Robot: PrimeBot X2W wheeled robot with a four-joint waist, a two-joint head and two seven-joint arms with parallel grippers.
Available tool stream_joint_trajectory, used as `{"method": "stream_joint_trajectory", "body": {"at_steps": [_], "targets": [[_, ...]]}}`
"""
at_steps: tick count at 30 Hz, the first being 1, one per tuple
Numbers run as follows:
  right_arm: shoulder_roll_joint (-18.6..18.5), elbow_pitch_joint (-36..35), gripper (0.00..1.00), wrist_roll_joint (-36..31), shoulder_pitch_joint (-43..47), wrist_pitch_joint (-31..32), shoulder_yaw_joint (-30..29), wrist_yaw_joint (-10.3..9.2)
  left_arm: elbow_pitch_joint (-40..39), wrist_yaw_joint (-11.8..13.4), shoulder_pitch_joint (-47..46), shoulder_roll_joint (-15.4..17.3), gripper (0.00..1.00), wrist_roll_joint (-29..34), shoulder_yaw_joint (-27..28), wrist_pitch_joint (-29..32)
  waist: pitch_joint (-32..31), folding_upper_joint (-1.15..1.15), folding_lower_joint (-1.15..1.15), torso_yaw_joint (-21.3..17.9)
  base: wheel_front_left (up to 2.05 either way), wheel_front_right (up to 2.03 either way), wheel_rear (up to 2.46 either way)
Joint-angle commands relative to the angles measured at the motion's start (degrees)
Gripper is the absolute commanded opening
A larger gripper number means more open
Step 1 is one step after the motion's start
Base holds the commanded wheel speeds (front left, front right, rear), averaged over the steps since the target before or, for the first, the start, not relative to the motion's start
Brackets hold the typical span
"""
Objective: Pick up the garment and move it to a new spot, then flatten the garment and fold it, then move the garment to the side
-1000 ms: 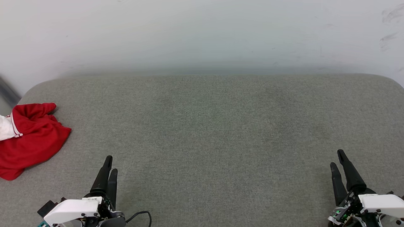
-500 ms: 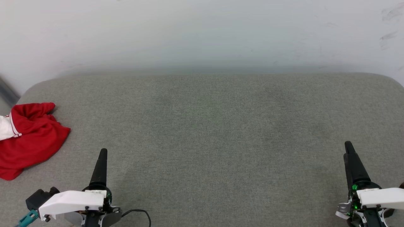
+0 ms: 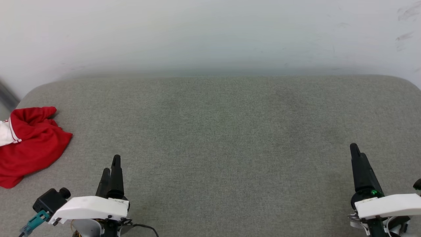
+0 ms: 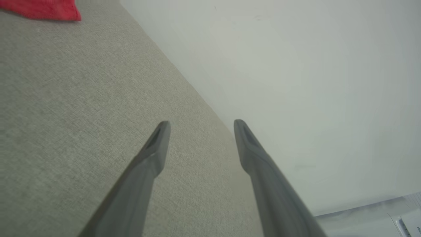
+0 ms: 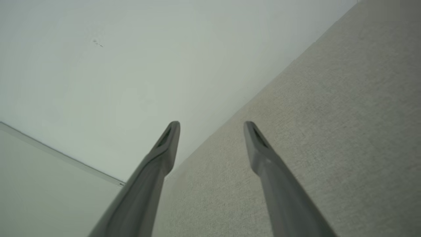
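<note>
Both left fingers and right fingers spread wide, garment well to their left.

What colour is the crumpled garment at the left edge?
The garment is red with a white part and striped trim, clearest in the head view.

Head camera high over grey cushion; wrist cameras low along it, toward wall.

A broad grey-green padded surface of woven fabric with rounded far corners stands before a plain matte white wall, softly and evenly lit, which bears a few faint dark scuff marks at its upper right.
</note>
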Motion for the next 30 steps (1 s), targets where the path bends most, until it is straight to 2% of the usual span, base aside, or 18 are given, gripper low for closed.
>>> {"method": "stream_joint_trajectory", "body": {"at_steps": [1,13,30], "targets": [[0.0,-1.4,1.00,-2.7,-0.1,-0.7,0.2,0.00,-1.2,0.4,-0.2,0.2,1.00,2.6,-0.4,-0.7,0.0,0.00,0.00,0.0,0.00,0.00,0.00],[0.0,-2.7,1.00,-13.6,1.2,-3.1,0.8,0.00,-2.6,3.0,0.4,1.5,1.00,13.7,-3.3,-3.1,0.2,0.00,0.00,-0.1,0.00,0.00,0.00],[0.0,-2.9,1.00,-24.8,3.0,-6.1,1.5,0.00,-3.2,5.3,1.5,2.3,1.00,25.2,-6.7,-6.0,0.3,0.00,0.00,-0.1,0.00,0.00,0.00]]}}
